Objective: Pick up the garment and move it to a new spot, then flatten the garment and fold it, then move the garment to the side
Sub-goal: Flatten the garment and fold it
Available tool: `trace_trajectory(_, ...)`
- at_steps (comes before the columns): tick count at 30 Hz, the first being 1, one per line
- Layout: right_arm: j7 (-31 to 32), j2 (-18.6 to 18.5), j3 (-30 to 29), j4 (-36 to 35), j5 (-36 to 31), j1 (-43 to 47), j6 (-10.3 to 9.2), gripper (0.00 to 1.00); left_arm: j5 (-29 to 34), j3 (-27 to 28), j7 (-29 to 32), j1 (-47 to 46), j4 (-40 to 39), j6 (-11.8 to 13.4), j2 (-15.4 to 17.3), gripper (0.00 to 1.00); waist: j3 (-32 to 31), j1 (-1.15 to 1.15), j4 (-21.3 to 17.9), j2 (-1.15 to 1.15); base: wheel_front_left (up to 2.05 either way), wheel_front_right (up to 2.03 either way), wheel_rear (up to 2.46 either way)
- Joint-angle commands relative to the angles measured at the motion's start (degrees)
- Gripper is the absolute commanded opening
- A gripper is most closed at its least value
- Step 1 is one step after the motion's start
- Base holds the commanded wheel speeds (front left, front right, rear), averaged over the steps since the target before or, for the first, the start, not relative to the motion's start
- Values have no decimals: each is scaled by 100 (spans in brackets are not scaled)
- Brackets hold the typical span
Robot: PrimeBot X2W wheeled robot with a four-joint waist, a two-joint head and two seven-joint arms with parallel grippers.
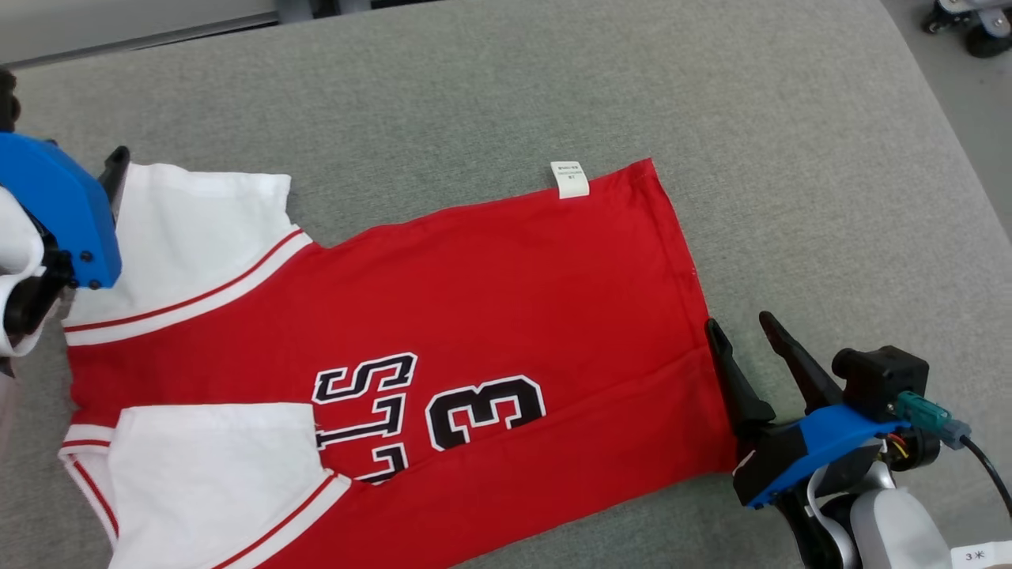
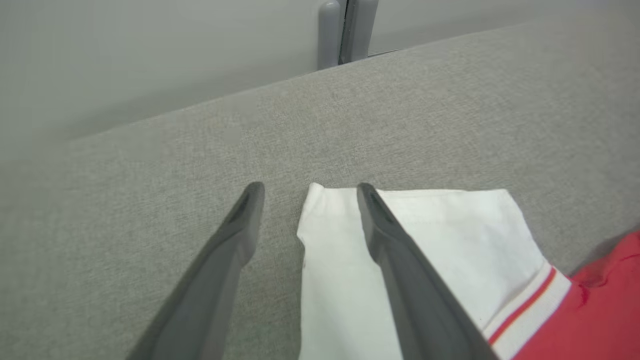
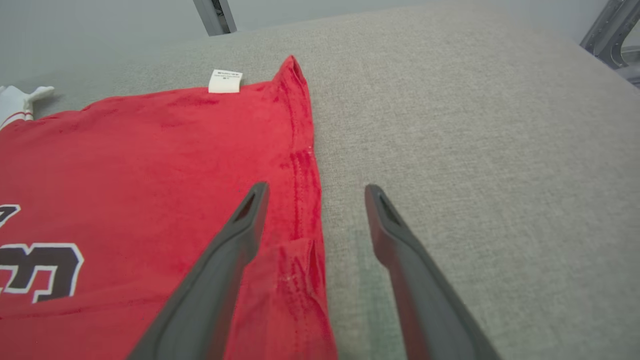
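Across mid-frame, the red-and-white jersey garment (image 1: 490, 316) lies flat on the grey fabric worktop (image 1: 474, 95). Left end effector (image 2: 310, 190) at its sleeve (image 2: 450, 235), right end effector (image 1: 739, 322) astride its hem (image 3: 300, 165), both gape empty; a shallow pinch could snag one layer, rumpling it.

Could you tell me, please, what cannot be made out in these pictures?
- Head view: print on the care label is too small to read.
- Head view: lettering on the jersey partly covered by its white sleeve.
- Head view: bottom edge cuts off the jersey's near side.
- Right wrist view: left edge cuts off the number.
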Motion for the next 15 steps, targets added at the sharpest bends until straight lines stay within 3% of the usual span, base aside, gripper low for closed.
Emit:
trace_trajectory(1,-54,-16,11,42,-9,-115,1,100,8,-34,53,-111,104,-45,40,100,41,-2,-62,0,0,0,0)
trace_trajectory(15,-314,-13,308,358,164,-556,1,100,32,-333,565,-215,947,-144,26,100,342,-2,-385,0,0,0,0)
